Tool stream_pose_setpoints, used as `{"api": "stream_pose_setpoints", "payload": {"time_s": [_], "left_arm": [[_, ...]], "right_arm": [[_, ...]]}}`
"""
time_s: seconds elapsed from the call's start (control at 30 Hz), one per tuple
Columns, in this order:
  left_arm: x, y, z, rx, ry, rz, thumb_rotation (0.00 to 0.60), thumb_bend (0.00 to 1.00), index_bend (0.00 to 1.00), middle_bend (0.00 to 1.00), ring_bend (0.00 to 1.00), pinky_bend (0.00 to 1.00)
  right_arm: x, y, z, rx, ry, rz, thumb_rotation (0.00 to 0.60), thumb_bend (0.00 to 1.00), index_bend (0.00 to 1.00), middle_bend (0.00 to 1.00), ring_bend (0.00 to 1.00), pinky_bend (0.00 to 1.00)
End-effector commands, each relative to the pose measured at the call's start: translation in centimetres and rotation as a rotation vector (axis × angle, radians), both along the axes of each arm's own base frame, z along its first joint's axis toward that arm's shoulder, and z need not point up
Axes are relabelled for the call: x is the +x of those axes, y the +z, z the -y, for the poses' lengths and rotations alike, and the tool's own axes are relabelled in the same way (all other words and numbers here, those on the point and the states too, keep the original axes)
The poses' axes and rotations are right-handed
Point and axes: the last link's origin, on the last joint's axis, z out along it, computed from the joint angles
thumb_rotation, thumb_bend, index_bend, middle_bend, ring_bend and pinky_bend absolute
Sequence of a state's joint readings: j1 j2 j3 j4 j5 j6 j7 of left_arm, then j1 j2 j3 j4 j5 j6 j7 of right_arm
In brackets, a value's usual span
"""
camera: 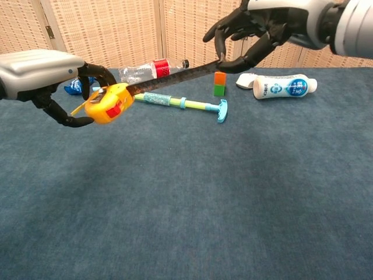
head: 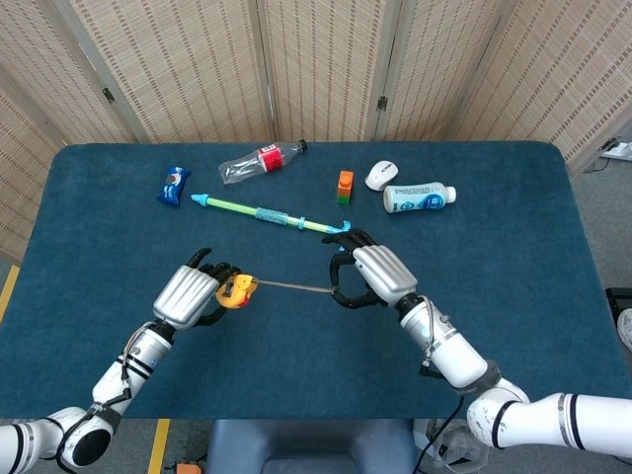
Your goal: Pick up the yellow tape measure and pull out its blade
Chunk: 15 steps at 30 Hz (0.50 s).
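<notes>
The yellow tape measure (head: pixel 235 291) (camera: pixel 107 104), with a red button on its side, is held above the blue table by my left hand (head: pixel 190 294) (camera: pixel 44 71). Its dark blade (head: pixel 293 287) (camera: pixel 175 77) runs out straight to the right. My right hand (head: pixel 375 275) (camera: pixel 265 23) pinches the blade's tip between thumb and a finger, the other fingers spread. The two hands stand well apart, with the blade stretched between them.
Behind the hands lie a green and blue water squirter (head: pixel 269 214) (camera: pixel 180 103), a crushed clear bottle (head: pixel 259 161) (camera: pixel 152 69), a blue snack packet (head: pixel 173 185), an orange-green block (head: pixel 345 186) (camera: pixel 220 84), a white mouse (head: pixel 381 175) and a white bottle (head: pixel 420 197) (camera: pixel 285 88).
</notes>
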State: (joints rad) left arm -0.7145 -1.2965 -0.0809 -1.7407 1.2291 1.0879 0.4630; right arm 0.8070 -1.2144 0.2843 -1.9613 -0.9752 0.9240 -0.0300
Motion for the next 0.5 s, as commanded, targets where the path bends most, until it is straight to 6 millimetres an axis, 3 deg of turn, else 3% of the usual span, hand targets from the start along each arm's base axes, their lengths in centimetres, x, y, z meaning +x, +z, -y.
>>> {"api": "stream_pose_setpoints", "payload": {"time_s": [0.03,0.5], "left_arm": [[-1.5,0.0,-0.1,0.000,0.019,-0.012,0.600,0.38,0.50,0.51,0.42,0.13],[-6.3,0.6,-1.2,0.051,0.034,-0.023,0.600,0.38,0.50,0.51,0.42,0.13]], "right_arm": [[-0.9,1.5,-0.7,0.002,-0.019,0.019,0.600,0.37,0.66,0.19,0.10,0.00],[-5.1,9.3,-3.8,-0.043,-0.074,0.071,0.600,0.37,0.66,0.19,0.10,0.00]]}}
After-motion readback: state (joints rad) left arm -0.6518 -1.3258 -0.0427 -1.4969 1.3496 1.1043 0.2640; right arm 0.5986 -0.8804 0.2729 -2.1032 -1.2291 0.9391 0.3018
